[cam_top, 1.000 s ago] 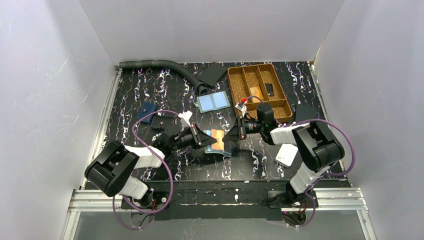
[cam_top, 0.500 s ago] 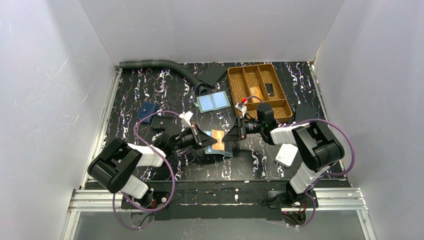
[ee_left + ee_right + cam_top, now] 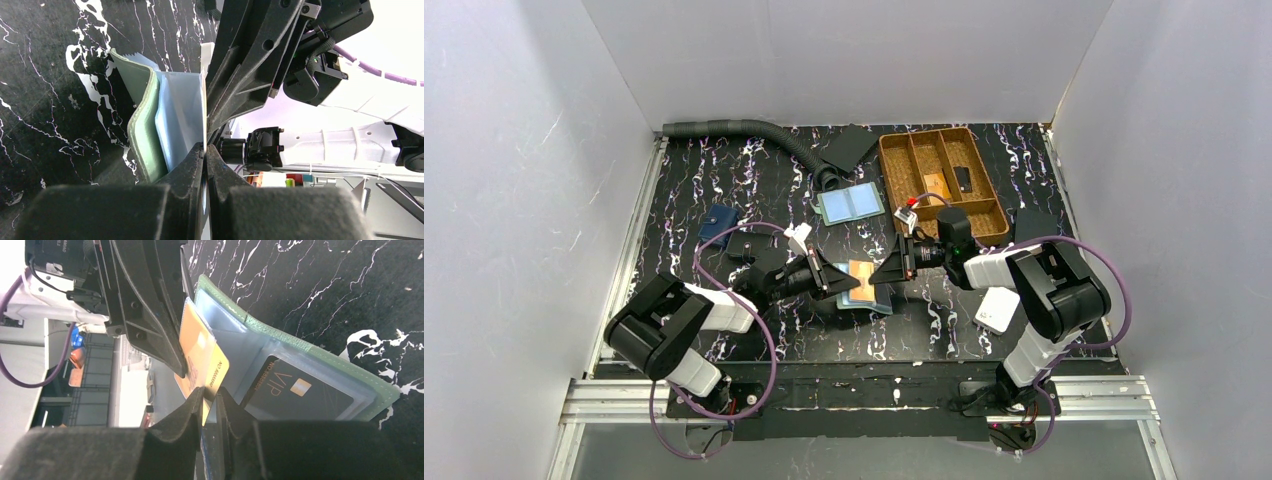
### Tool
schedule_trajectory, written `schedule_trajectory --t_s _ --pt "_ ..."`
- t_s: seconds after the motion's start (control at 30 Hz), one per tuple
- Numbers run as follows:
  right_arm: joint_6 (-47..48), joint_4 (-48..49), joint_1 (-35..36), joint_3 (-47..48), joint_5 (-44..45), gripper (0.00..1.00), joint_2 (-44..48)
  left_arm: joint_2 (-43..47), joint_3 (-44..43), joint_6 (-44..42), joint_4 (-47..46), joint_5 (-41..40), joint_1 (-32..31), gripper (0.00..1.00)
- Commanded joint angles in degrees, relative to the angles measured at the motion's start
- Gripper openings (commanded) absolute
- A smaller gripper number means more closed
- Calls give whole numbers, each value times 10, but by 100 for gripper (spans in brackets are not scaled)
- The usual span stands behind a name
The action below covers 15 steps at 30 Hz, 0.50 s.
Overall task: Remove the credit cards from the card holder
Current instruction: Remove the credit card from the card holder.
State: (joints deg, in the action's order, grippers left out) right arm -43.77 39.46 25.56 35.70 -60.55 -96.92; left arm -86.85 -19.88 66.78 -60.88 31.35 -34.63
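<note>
Your left gripper (image 3: 205, 150) is clenched on the card holder (image 3: 142, 135) in the middle of the surface (image 3: 724, 170), and your right gripper (image 3: 210, 401) pinches only a corner of the gold credit card (image 3: 218, 371), so a skewed pull may slip off.

Open green-edged card holder (image 3: 865, 290), gold credit card (image 3: 216, 371) partly out

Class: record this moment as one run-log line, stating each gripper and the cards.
left gripper shut on card holder flap | right gripper pinching gold card edge | dark VIP card in sleeve
</note>
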Motion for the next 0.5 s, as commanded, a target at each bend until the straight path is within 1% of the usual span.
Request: schedule_trajectory --t_s 0.0,0.03,0.1,0.17,0.23,0.3,0.37,0.47 --pt "-3 27 6 12 -20 17 0 -3 -15 2 -31 19 -7 0" --pt "-1 26 6 13 -22 10 0 -3 -14 3 -30 18 -7 0" --pt "9 13 5 17 -24 2 1 -2 -9 5 -31 14 -7 4" --pt "31 -13 2 22 -22 1 6 0 -6 6 -30 14 -5 8" --pt "57 -38 0 27 -17 1 9 1 -1 8 -29 15 -2 15" --pt "71 -54 -2 31 -18 1 9 1 2 10 -28 16 2 20" --pt "76 -59 -2 33 -20 1 8 3 3 9 -28 19 3 23" --pt "85 -69 -3 35 -20 1 7 6 3 9 -28 20 4 24"
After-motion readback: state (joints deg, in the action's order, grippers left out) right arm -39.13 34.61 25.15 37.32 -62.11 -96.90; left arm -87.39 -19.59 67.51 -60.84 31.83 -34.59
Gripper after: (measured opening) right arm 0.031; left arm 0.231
